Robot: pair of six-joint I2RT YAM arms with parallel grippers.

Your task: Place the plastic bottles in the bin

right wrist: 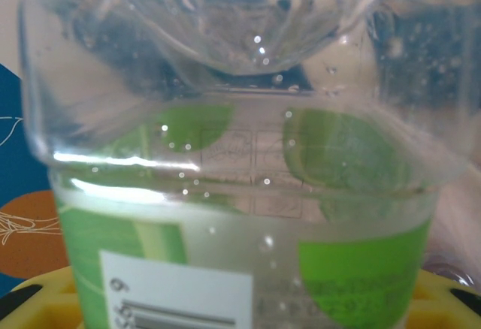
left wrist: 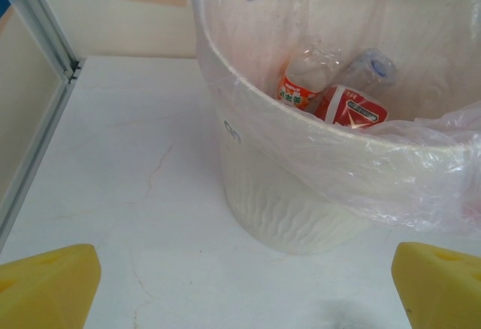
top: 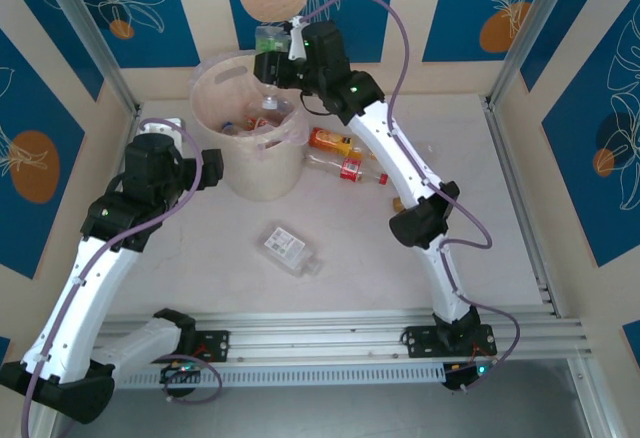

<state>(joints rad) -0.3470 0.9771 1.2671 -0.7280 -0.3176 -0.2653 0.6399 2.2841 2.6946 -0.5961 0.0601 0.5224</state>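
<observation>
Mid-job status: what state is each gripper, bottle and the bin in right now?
right gripper: shut on the green-label bottle, above the bin.
left gripper: open, empty.
bin: upright, lined, partly filled.
bottles in the bin: lying loose inside.
orange-label bottle: lying on the table.
red-label bottle: lying on the table.
clear bottle: lying on the table.

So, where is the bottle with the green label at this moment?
In the top view, the green-label bottle is held by the right gripper above the far rim of the bin, left of centre.
</observation>
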